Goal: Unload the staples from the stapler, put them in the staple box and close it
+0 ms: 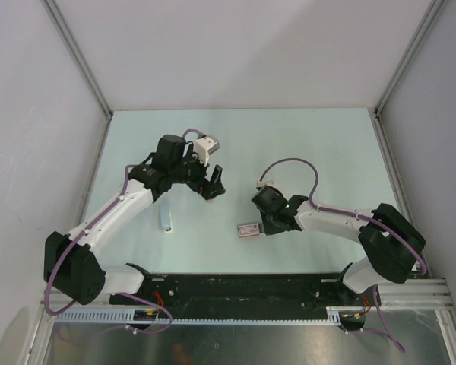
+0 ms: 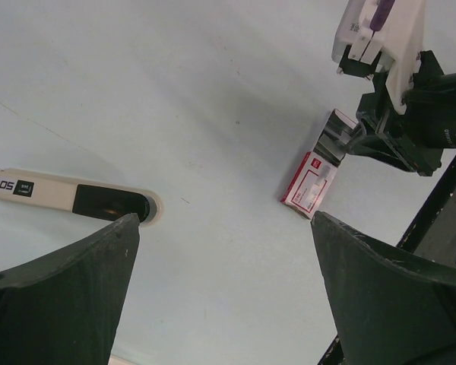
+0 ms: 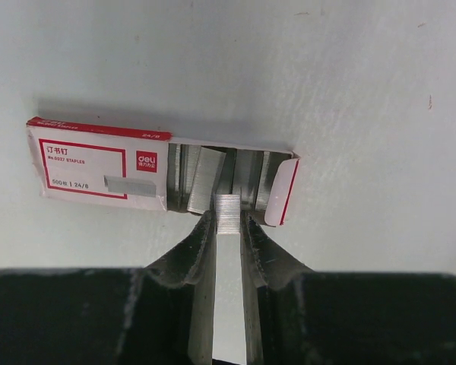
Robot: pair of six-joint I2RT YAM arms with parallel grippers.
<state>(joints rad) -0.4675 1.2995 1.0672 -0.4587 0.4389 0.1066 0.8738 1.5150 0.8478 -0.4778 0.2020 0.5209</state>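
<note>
The stapler (image 1: 166,217) is a slim cream bar with a black section, lying flat left of centre. It also shows in the left wrist view (image 2: 68,199). My left gripper (image 1: 211,184) is open and empty above the table, right of the stapler (image 2: 224,220). My right gripper (image 1: 264,225) is shut on a short silvery strip of staples (image 3: 228,213) at the open end of a red-and-white staple box (image 3: 91,169), which holds more strips. The box lies between the table's centre (image 1: 248,229) and its near edge and shows in the left wrist view (image 2: 310,181).
The pale table (image 1: 319,144) is walled by white panels at the left, back and right. A black rail (image 1: 235,287) runs along the near edge between the arm bases.
</note>
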